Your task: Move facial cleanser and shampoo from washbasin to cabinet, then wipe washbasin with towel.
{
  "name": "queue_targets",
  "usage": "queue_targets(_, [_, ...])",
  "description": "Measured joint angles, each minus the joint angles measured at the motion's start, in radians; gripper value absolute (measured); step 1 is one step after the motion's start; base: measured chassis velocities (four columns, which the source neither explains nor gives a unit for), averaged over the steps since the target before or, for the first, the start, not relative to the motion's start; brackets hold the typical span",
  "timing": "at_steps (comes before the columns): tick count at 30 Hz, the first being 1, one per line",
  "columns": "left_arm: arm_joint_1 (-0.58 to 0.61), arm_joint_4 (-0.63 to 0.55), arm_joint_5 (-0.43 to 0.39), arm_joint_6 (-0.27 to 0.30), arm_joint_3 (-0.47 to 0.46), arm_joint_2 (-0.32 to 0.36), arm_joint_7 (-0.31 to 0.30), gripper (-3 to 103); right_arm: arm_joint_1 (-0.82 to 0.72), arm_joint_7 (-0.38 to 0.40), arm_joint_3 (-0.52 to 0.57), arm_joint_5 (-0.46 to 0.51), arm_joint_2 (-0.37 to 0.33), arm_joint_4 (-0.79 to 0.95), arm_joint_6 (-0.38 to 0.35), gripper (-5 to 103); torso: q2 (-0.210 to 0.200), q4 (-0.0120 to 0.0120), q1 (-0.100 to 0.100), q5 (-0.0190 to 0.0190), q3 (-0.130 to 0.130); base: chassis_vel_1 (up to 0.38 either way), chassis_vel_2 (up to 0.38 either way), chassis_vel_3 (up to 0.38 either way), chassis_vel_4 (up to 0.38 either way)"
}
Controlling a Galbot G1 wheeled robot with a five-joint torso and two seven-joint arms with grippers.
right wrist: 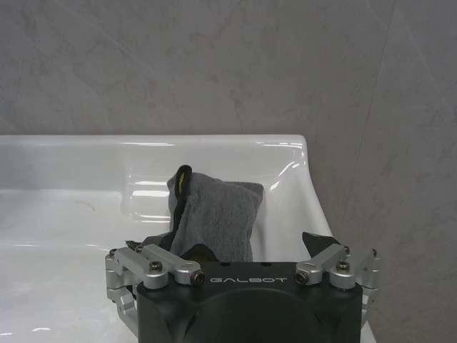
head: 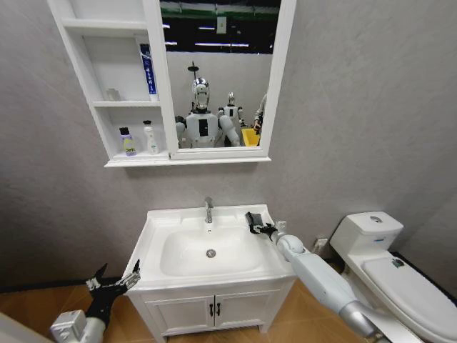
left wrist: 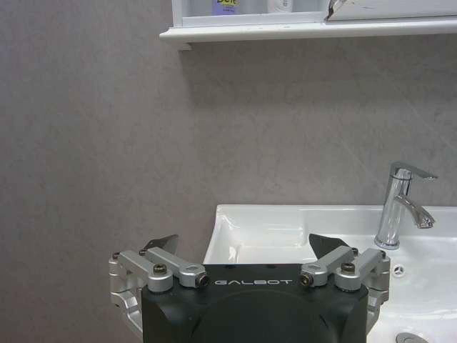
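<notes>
Fingers on the left gripper (head: 114, 280) are hanging released beside the white ceramic washbasin (head: 161, 225). Both bottles are sitting up in the white wall cabinet (head: 107, 161); wiping is done. Right gripper (right wrist: 239, 246) is spread around the grey-black cloth towel (right wrist: 214, 214).

Head camera looks down on the washbasin (head: 214, 246); both wrist cameras face it closely, toward the wall.

Open bowl (head: 207, 250); faucet (head: 208, 209) at back rim.

Towel (right wrist: 214, 214) on washbasin (head: 161, 221), cabinet (head: 107, 86) above.
</notes>
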Motion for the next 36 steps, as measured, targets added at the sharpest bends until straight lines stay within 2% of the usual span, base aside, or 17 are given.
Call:
queue_targets(3, [0.0,0.0,0.0,0.0,0.0,0.0,0.0,100,-0.054,0.02,0.033,-0.011,-0.035,0.099,0.0,100,0.0,0.0001,0.0,-0.0002,0.0,0.0,0.0,0.0,0.0])
queue_targets(5, [0.0,0.0,0.0,0.0,0.0,0.0,0.0,100,-0.155,0.032,0.086,-0.047,-0.075,0.218,0.022,100,0.0,0.0002,0.0,-0.0003,0.0,0.0,0.0,0.0,0.0])
queue_targets(8, [0.0,0.0,0.0,0.0,0.0,0.0,0.0,100,-0.23,0.039,0.121,-0.075,-0.099,0.288,0.05,100,0.0,-0.0001,0.0,0.0002,0.0,0.0,0.0,0.0,0.0])
queue_targets(10, [0.0,0.0,0.0,0.0,0.0,0.0,0.0,100,-0.4,0.044,0.217,-0.148,-0.138,0.452,0.106,100,0.0,-0.0003,0.0,-0.0003,0.0,0.0,0.0,0.0,0.0])
queue_targets(11, [0.0,0.0,0.0,0.0,0.0,0.0,0.0,100,-0.4,0.044,0.217,-0.148,-0.138,0.452,0.106,100,0.0,-0.0003,0.0,-0.0003,0.0,0.0,0.0,0.0,0.0])
queue_targets(13, [0.0,0.0,0.0,0.0,0.0,0.0,0.0,100,-0.592,0.06,0.334,-0.18,-0.142,0.593,0.134,100,0.0,0.0001,0.0,-0.0001,0.0,0.0,0.0,0.0,0.0])
queue_targets(14, [0.0,0.0,0.0,0.0,0.0,0.0,0.0,100,-0.592,0.06,0.334,-0.18,-0.142,0.593,0.134,100,0.0,0.0001,0.0,-0.0001,0.0,0.0,0.0,0.0,0.0])
queue_targets(16, [0.0,0.0,0.0,0.0,0.0,0.0,0.0,100,-0.788,0.052,0.474,-0.21,-0.117,0.71,0.142,100,0.0,-0.0003,0.0,-0.0003,0.0,0.0,0.0,0.0,0.0])
queue_targets(17, [0.0,0.0,0.0,0.0,0.0,0.0,0.0,100,-0.788,0.052,0.474,-0.21,-0.117,0.71,0.142,100,0.0,-0.0003,0.0,-0.0003,0.0,0.0,0.0,0.0,0.0])
queue_targets(20, [0.0,0.0,0.0,0.0,0.0,0.0,0.0,100,-1.036,0.037,0.614,-0.268,-0.045,0.873,0.166,100,0.0,0.0,0.0,-0.0005,0.0,0.0,0.0,0.0,0.0])
queue_targets(21, [0.0,0.0,0.0,0.0,0.0,0.0,0.0,100,-1.036,0.037,0.614,-0.268,-0.045,0.873,0.166,100,0.0,0.0,0.0,-0.0005,0.0,0.0,0.0,0.0,0.0])
queue_targets(23, [0.0,0.0,0.0,0.0,0.0,0.0,0.0,100,-1.176,0.022,0.672,-0.353,0.042,0.945,0.227,100,0.0,-0.0004,0.0,-0.0004,0.0,0.0,0.0,0.0,0.0])
queue_targets(24, [0.0,0.0,0.0,0.0,0.0,0.0,0.0,100,-1.176,0.022,0.672,-0.353,0.042,0.945,0.227,100,0.0,-0.0004,0.0,-0.0004,0.0,0.0,0.0,0.0,0.0])
queue_targets(27, [0.0,0.0,0.0,0.0,0.0,0.0,0.0,100,-1.283,0.017,0.709,-0.412,0.129,1.006,0.276,100,0.0,-0.0003,0.0,-0.0004,0.0,0.0,0.0,0.0,0.0])
queue_targets(36, [0.0,0.0,0.0,0.0,0.0,0.0,0.0,100,-1.314,0.012,0.733,-0.413,0.143,1.03,0.28,100,0.0,0.0001,0.0,-0.0002,0.0,0.0,0.0,0.0,0.0])
